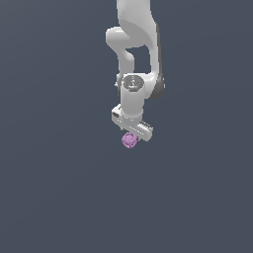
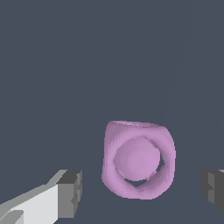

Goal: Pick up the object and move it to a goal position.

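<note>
You are looking at the white arm (image 1: 132,64) hanging straight down from the top of the exterior view, with its gripper (image 1: 131,132) at the lower end. The pink-purple ball (image 1: 129,140) sits directly beneath the gripper's body, so close that in the exterior view its top meets the underside of the gripper and you cannot tell whether they touch.

In the wrist view you see the ball (image 2: 138,159) between the two dark fingertips (image 2: 71,193), one on each side of it. The fingers are spread: there is a clear gap of floor between each pad and the ball, so nothing is pinched. The ball lies about midway between the far pad and the pad on the white finger.

Taking the ball as your landmark, you can see it is built like a small vessel: a lumpy outer shell with openings, and a smooth round core of the same colour lodged inside it, showing through the front opening.

Around the ball there is only the plain dark grey floor (image 1: 59,188).
</note>
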Available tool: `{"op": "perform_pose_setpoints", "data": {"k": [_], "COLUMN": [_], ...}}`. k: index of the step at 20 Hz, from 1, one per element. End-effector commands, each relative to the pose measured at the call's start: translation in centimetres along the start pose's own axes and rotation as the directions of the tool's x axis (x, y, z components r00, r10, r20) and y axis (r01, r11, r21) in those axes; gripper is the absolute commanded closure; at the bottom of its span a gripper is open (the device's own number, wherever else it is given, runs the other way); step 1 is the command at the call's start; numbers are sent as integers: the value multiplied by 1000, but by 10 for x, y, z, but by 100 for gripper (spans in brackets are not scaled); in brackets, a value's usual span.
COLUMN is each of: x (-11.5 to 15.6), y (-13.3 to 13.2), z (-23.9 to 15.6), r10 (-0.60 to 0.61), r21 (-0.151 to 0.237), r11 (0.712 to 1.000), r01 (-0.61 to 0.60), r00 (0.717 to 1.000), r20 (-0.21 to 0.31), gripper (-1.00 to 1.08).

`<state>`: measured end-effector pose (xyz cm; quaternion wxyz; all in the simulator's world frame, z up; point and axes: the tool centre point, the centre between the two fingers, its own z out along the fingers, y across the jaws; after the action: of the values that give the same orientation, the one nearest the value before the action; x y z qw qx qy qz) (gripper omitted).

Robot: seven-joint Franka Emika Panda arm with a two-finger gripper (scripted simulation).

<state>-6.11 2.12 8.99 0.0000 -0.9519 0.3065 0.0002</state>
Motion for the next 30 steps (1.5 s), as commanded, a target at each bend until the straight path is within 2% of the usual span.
{"op": "perform_pose_setpoints", "data": {"k": [1,18,19,30], "x": [0,-1,-1,0], "y": [0,0,0,0], "z": [0,50,50,49], "r10": [0,4,4,4], "r21": [0,0,0,1], "r11": [1000,1000,1000,1000], "r01": [0,-4,-4,-4], "r00": [1000,1000,1000,1000], "r20": [0,0,0,-2], "gripper": [-92,-92,108,108]}}
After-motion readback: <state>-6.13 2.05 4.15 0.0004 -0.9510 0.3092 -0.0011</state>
